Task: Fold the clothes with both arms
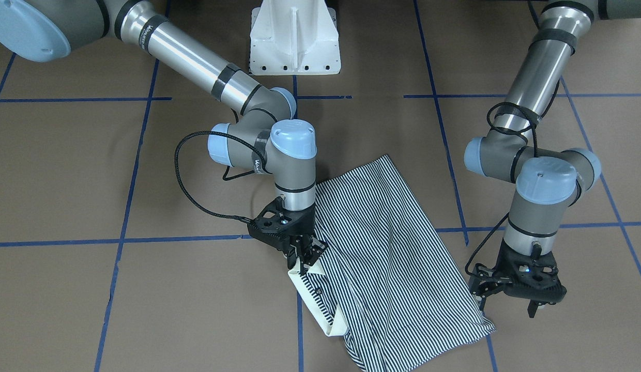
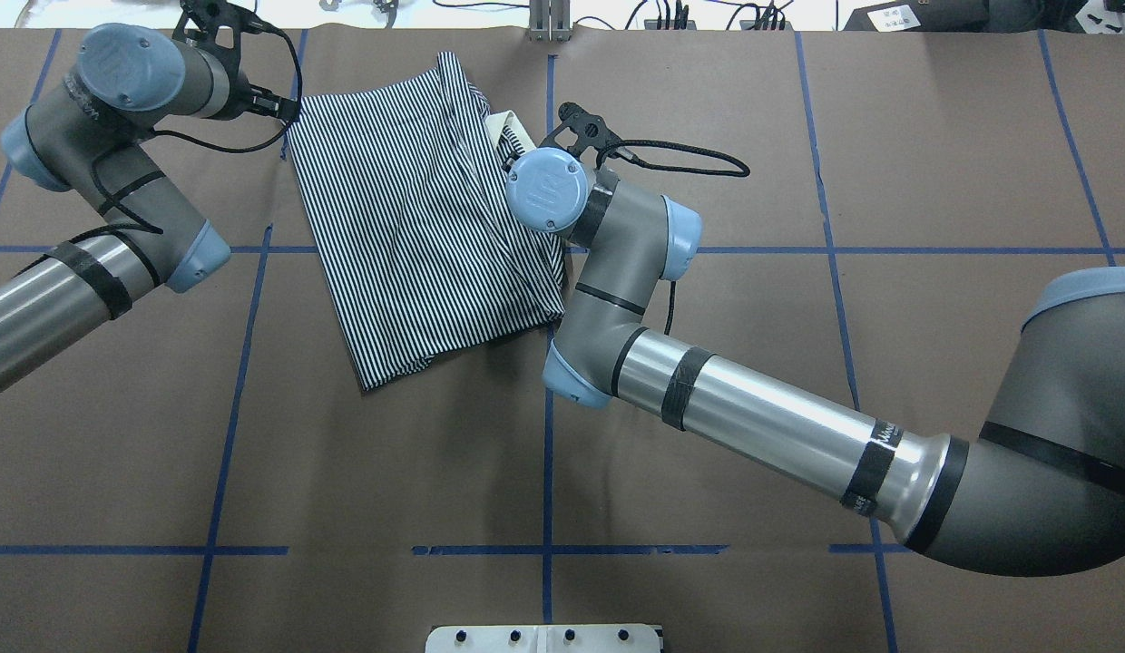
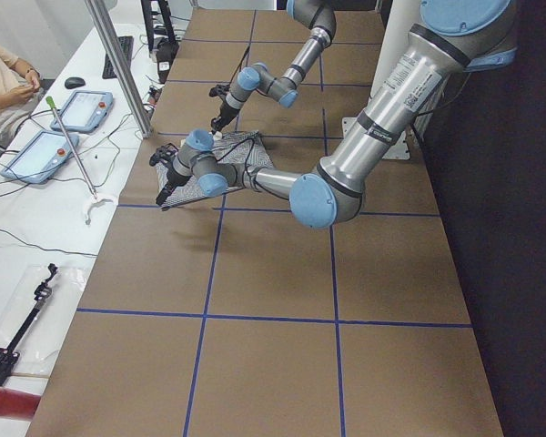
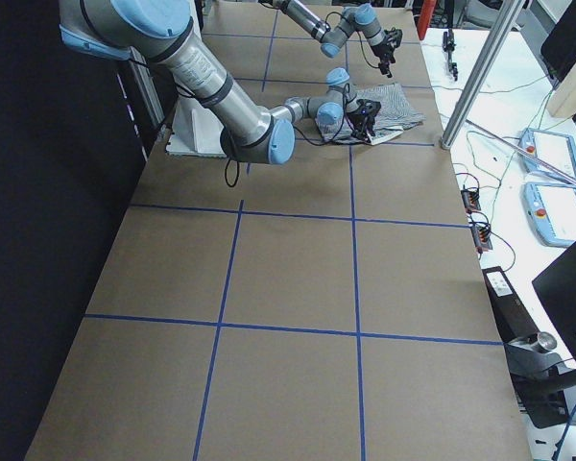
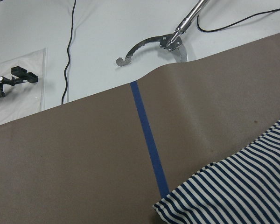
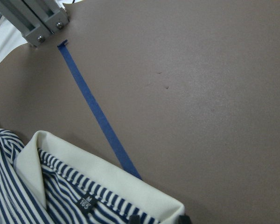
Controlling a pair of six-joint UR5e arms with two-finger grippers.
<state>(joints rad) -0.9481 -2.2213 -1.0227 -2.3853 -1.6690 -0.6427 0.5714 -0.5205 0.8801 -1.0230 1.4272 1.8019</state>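
Observation:
The striped polo shirt (image 1: 382,248) lies folded into a slanted oblong on the brown table, near its far edge (image 2: 417,236). Its cream collar (image 1: 315,305) points toward the operators' side. My right gripper (image 1: 303,257) is down at the collar, half open and closing; its two tips (image 6: 159,219) stand apart at the collar's edge (image 6: 98,179). My left gripper (image 1: 506,305) hovers open just beside the shirt's other end, holding nothing. The left wrist view shows only a striped corner (image 5: 233,196) and no fingers.
The white pedestal base (image 1: 294,39) stands at the robot's side. Blue tape lines grid the table. A metal post (image 6: 37,21) rises at the far edge. On the white bench beyond lie a grabber tool (image 5: 154,42), cables and tablets (image 3: 36,150); a person (image 3: 0,77) sits there.

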